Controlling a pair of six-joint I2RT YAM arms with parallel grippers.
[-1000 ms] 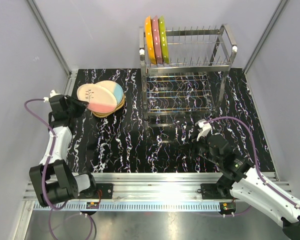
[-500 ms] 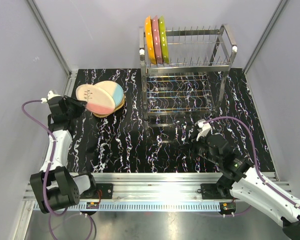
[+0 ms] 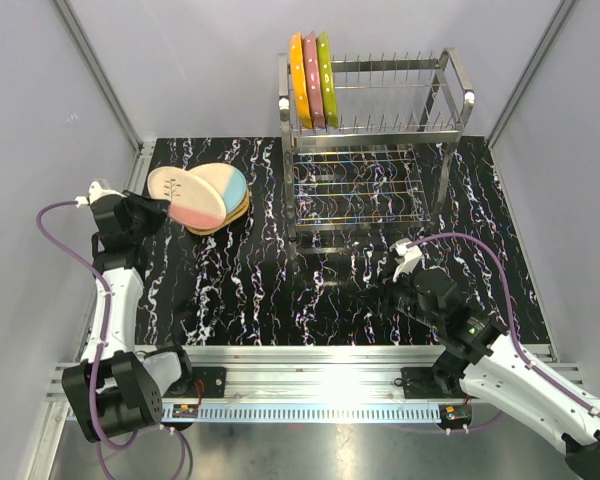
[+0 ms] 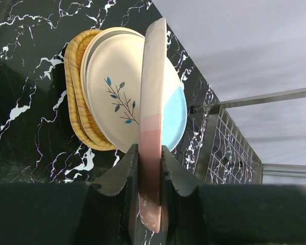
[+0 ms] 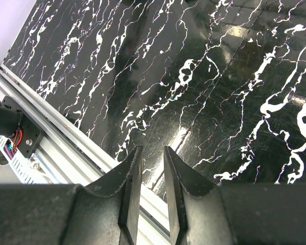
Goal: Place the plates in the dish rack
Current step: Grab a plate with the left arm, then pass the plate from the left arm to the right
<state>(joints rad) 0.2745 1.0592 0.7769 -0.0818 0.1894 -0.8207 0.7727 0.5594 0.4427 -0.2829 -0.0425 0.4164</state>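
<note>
My left gripper (image 3: 158, 210) (image 4: 149, 151) is shut on the rim of a pink plate (image 4: 152, 127) (image 3: 200, 212), which stands tilted on edge above the stack at the table's back left. Under and beside it lie a cream and light blue leaf-motif plate (image 4: 112, 87) (image 3: 175, 185) and tan plates (image 4: 74, 92). The dish rack (image 3: 452, 78) (image 4: 229, 153) stands at the back; an orange plate (image 3: 299, 75), a pink plate (image 3: 313, 78) and a lime-green plate (image 3: 326, 75) stand at the left end of its upper tier. My right gripper (image 3: 406, 256) (image 5: 152, 151) hovers low over the table, narrowly open and holding nothing.
A black marbled mat (image 3: 280, 290) covers the table. The aluminium rail (image 5: 56, 138) (image 3: 310, 360) runs along the near edge, just below my right fingers. Grey walls enclose the left, back and right sides.
My left gripper has drawn a little to the left with the plate in it, and the stack has stayed in place. The right arm has not moved.
</note>
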